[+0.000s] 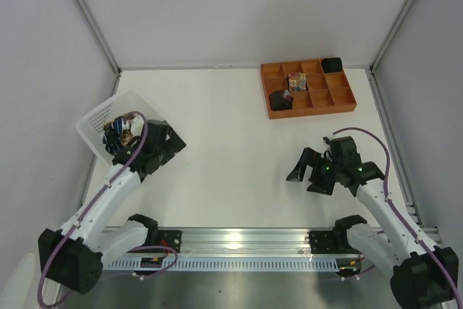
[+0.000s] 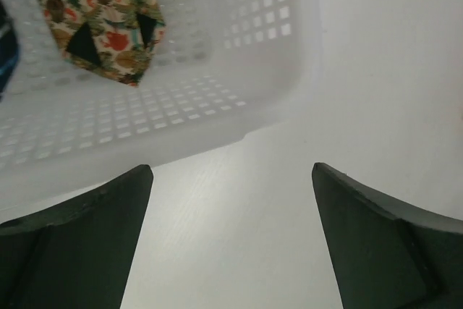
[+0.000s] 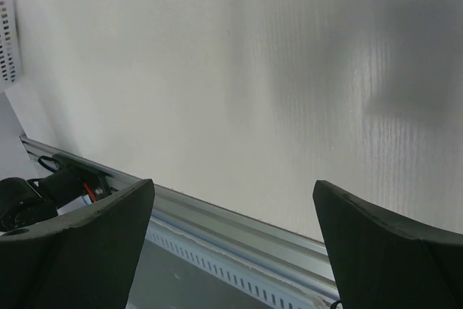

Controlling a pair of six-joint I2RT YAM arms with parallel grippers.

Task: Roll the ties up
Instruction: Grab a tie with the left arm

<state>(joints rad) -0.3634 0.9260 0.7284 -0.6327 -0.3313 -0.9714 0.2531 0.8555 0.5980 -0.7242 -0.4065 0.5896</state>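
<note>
A tan floral tie [image 2: 101, 19] lies crumpled in the white perforated basket [image 2: 181, 106]. A navy tie [image 2: 6, 56] shows only as a sliver at the left edge beside it. In the top view both ties [image 1: 119, 129] sit in the basket [image 1: 98, 117] at the far left. My left gripper [image 2: 231, 168] is open and empty, over the bare table just outside the basket's near wall. It is at the basket's right side in the top view [image 1: 160, 148]. My right gripper [image 3: 233, 182] is open and empty above the table's near right part [image 1: 307, 174].
An orange tray [image 1: 340, 103] with square compartments stands at the back right. It holds two dark bundles and a colourful one [image 1: 295, 81]. A metal rail [image 3: 239, 229] runs along the table's near edge. Grey walls enclose the table.
</note>
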